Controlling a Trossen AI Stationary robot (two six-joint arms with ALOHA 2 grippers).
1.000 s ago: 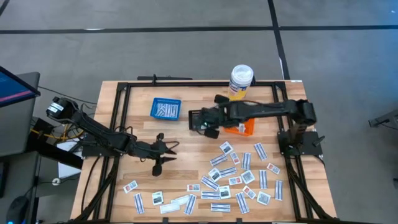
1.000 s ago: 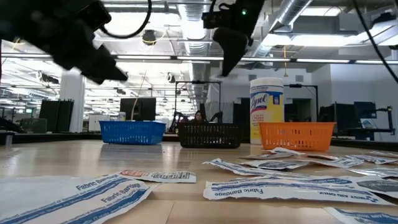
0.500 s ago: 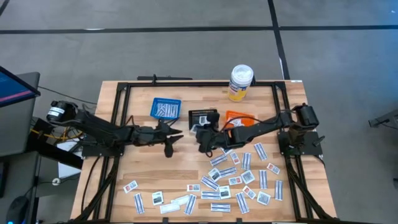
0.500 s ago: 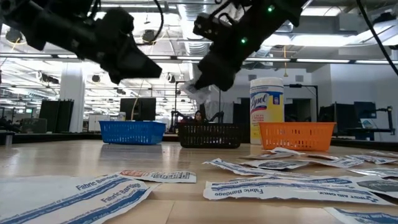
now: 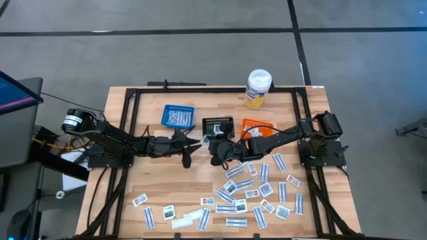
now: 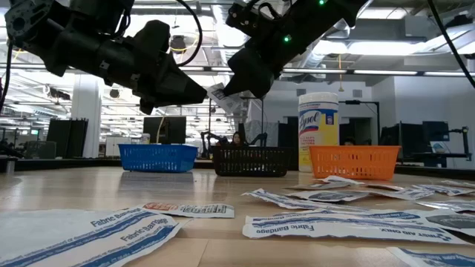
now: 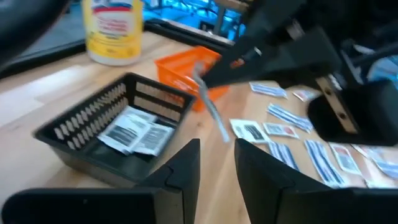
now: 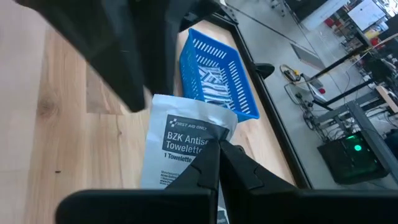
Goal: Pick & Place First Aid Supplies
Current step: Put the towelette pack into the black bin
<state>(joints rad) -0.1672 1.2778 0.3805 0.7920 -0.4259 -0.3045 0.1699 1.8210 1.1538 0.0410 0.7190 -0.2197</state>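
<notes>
A flat white printed towelette packet [image 8: 186, 149] is pinched in the closed right gripper [image 8: 217, 163]; it should be presented edge-on between the parted fingers of the left gripper [image 7: 216, 163] just beside.

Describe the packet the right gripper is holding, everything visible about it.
The towelette packet is a flat white sachet printed "First Aid Only, BZK Antiseptic Towelette", slightly crinkled. The right gripper pinches one edge, shut on it, holding it in the air above the table near the black basket. The left gripper is close by, apparently not touching.

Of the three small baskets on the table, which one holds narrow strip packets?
The blue plastic basket; white strips fill it. The black basket holds square packets, and the orange basket is mostly in view.
</notes>
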